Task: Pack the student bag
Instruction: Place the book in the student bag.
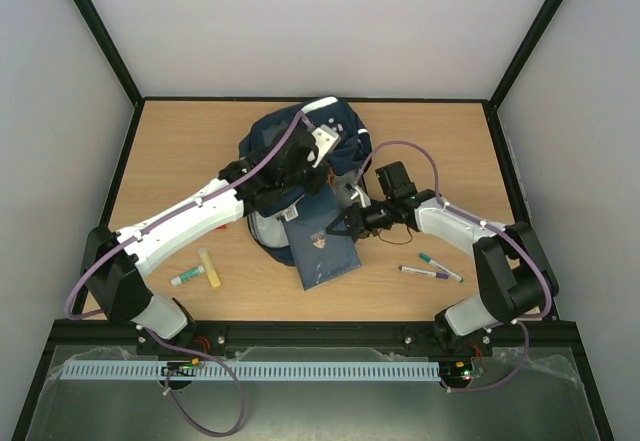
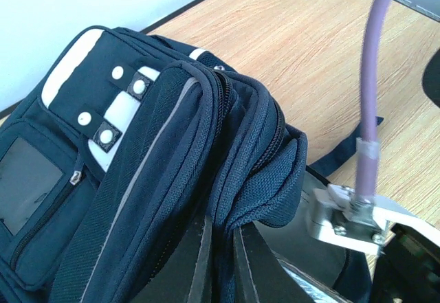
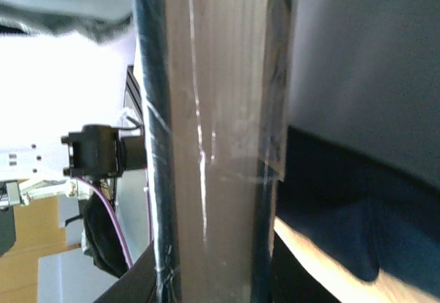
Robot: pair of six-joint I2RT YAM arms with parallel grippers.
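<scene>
The navy-blue student bag [image 1: 290,141] lies in the middle of the table, its mouth facing the arms. My left gripper [image 1: 298,169] is shut on a fold of the bag's zipper rim and holds it up; in the left wrist view the fabric [image 2: 261,179] is pinched between the fingers of that gripper [image 2: 221,248]. My right gripper [image 1: 336,228] is shut on the edge of a dark-blue notebook [image 1: 322,251], which slants down from the bag's mouth to the table. In the right wrist view the notebook's page edge [image 3: 213,145] fills the gap of the gripper [image 3: 213,279].
A green-and-white glue stick and a yellow stick [image 1: 210,268] lie at the front left. Two markers [image 1: 434,267] lie at the front right near the right arm. Black frame rails edge the table.
</scene>
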